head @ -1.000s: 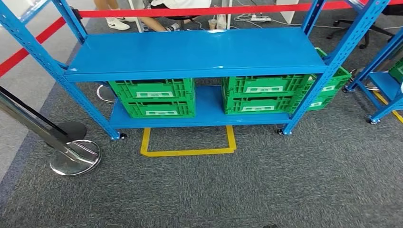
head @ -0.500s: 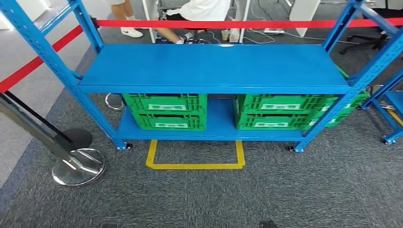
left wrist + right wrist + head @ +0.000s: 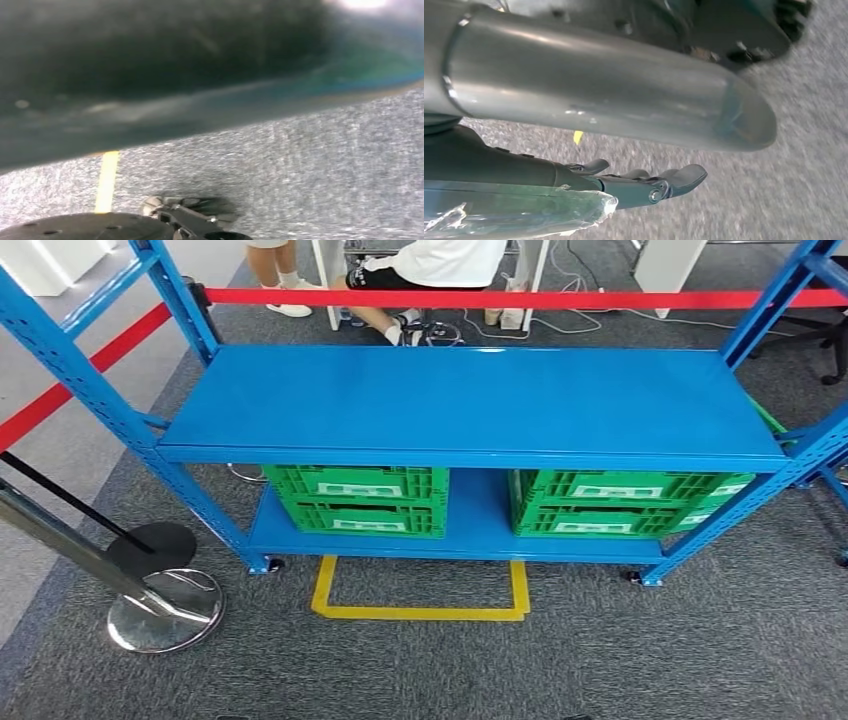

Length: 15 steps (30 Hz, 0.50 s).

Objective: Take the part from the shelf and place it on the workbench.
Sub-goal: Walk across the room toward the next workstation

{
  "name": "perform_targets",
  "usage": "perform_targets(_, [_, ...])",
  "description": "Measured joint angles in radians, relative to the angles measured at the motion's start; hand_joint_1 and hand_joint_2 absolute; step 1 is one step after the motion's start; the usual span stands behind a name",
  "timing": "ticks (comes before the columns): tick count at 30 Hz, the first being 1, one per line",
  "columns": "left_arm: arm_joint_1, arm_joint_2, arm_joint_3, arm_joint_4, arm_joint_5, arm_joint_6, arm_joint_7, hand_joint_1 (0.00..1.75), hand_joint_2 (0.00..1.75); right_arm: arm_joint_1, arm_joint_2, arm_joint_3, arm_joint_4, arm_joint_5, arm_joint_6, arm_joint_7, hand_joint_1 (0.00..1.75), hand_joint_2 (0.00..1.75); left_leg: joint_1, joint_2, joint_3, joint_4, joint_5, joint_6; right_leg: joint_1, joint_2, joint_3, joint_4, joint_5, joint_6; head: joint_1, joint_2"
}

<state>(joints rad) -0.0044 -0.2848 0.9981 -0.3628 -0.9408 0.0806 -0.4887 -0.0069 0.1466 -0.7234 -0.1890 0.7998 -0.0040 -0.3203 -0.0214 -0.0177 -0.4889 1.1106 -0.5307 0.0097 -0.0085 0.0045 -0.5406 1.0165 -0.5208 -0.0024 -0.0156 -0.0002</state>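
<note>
Clear crinkled film lies along the underside of my right robot hand, touching it. It could be the bagged part. I cannot tell that, nor whether the fingers, which lie fairly straight, are gripping it. The arm hangs over grey carpet, likely just parked for walking. The left wrist view is a dark blur, so I cannot judge my left robot hand.

- Blue shelf is straight ahead. I make out no part on its broad middle board.
- Two stacks of green crates sit on the lower board, side by side with a gap between. Their insides are hidden under the board above.
- Yellow tape square on the carpet just before the shelf is probably my standing mark.
- The corner uprights limit reach at the sides, while the front edge is open.
- Chrome stanchion base is near on my left. A red belt runs behind, with a person seated beyond it.
</note>
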Motion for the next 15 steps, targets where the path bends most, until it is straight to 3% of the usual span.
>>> perform_targets(2, [-0.001,0.000,0.003,-0.005,-0.002,-0.001,0.001,0.00,0.00,-0.003,0.001,-0.010,0.000,-0.008,-0.002,0.003,0.00,0.00,0.006,0.005,-0.085,0.115,0.005,-0.016,-0.008,0.000,0.045,-0.024,-0.016,-0.002,-0.006,0.000])
perform_targets(4, [0.001,-0.001,0.007,-0.007,-0.004,-0.003,0.002,0.00,0.00,-0.003,0.001,-0.022,0.000,-0.017,-0.001,0.004,0.00,0.00,0.016,0.005,-0.166,0.183,-0.059,-0.027,-0.015,0.004,0.091,-0.045,-0.036,0.002,-0.007,0.000])
perform_targets(6, [0.005,-0.001,0.011,-0.009,-0.007,-0.004,0.005,0.00,0.00,-0.001,0.003,-0.036,0.000,-0.035,0.001,0.005,0.00,0.00,0.025,0.006,-0.214,0.175,-0.125,-0.035,-0.025,0.013,0.141,-0.059,-0.058,0.009,-0.007,0.000])
perform_targets(7, [0.006,-0.001,0.013,-0.010,-0.008,-0.002,0.007,0.00,0.00,-0.001,0.004,-0.044,0.000,-0.046,0.003,0.005,0.00,0.00,0.029,0.006,-0.224,0.142,-0.125,-0.038,-0.030,0.020,0.165,-0.063,-0.072,0.013,-0.007,0.000])
perform_targets(8, [0.008,-0.001,0.016,-0.011,-0.009,-0.001,0.009,0.00,0.00,-0.002,0.005,-0.054,0.000,-0.058,0.005,0.004,0.00,0.00,0.033,0.004,-0.229,0.095,-0.086,-0.041,-0.034,0.027,0.183,-0.066,-0.088,0.018,-0.007,0.000])
perform_targets(10, [0.015,-0.001,0.022,-0.013,-0.011,0.001,0.011,0.00,0.00,-0.003,0.006,-0.071,0.000,-0.072,0.009,0.004,0.00,0.00,0.037,-0.002,-0.237,-0.008,0.072,-0.040,-0.036,0.043,0.217,-0.062,-0.126,0.032,-0.012,0.000])
perform_targets(11, [0.018,-0.002,0.026,-0.014,-0.012,0.001,0.012,0.00,0.00,-0.004,0.006,-0.077,0.000,-0.075,0.011,0.003,0.00,0.00,0.037,-0.004,-0.240,-0.033,0.135,-0.035,-0.036,0.050,0.228,-0.061,-0.145,0.041,-0.012,0.000])
perform_targets(12, [0.018,-0.003,0.029,-0.017,-0.012,0.002,0.014,0.00,0.00,-0.005,0.006,-0.082,-0.001,-0.078,0.013,0.002,0.00,0.00,0.035,-0.005,-0.243,-0.040,0.167,-0.027,-0.037,0.054,0.241,-0.064,-0.162,0.050,-0.012,0.000])
perform_targets(15, [0.004,-0.007,0.031,-0.031,-0.014,0.003,0.016,0.00,0.00,-0.017,0.006,-0.095,-0.005,-0.081,0.018,-0.005,0.00,0.00,0.033,-0.003,-0.231,-0.030,0.143,0.003,-0.040,0.043,0.266,-0.079,-0.192,0.066,-0.007,0.000])
